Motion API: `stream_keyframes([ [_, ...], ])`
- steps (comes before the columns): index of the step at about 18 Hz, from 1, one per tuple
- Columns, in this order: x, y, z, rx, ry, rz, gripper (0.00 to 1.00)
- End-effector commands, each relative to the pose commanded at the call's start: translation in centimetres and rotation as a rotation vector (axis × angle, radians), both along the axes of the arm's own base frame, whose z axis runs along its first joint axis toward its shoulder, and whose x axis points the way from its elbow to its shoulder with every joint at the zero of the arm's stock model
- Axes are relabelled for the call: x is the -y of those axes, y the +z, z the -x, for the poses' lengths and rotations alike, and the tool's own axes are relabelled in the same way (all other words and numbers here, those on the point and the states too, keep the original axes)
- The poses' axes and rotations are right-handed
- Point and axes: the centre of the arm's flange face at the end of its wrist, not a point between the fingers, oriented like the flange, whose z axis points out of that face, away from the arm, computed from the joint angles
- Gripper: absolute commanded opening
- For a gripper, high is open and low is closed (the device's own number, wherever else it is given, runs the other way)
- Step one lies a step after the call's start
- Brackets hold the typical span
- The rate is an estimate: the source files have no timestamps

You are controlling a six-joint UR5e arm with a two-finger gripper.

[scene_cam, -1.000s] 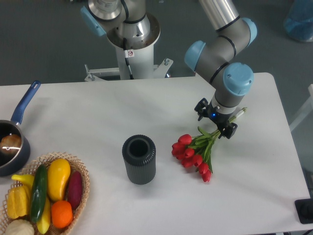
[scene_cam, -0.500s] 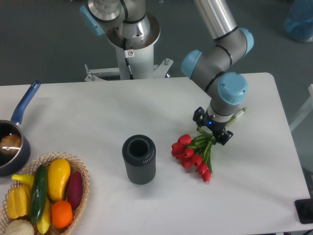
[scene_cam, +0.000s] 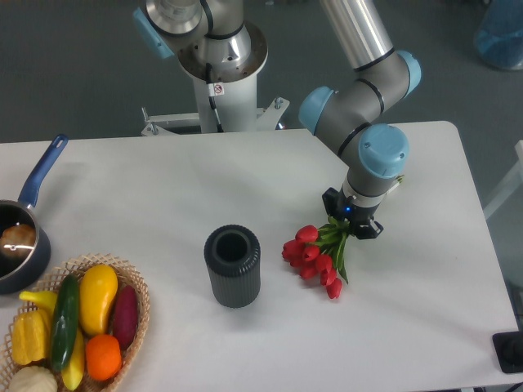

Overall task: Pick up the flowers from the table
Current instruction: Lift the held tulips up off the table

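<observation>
While the tulip bunch is angled with red heads down-left and stems up-right — right of the dark vase, over the white table — its stems are clamped by the gripper.

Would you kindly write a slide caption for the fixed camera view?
UR5e gripper grasps red tulip flowers by the stems on the white table, beside a dark vase.

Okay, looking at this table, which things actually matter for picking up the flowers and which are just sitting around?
Part of the job:
- flowers
- gripper, down at the stem end
- table

Just lying about:
- dark vase
- wicker basket of fruit and vegetables
- blue pan
</observation>
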Motion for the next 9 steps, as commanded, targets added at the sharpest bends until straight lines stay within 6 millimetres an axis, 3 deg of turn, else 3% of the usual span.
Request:
stream_keyframes([
  [3,-0.2,2.0,0.5,-0.034,0.029,-0.012,0.0],
  [9,0.0,7.1,3.5,-0.134,0.04,-0.039,0.0],
])
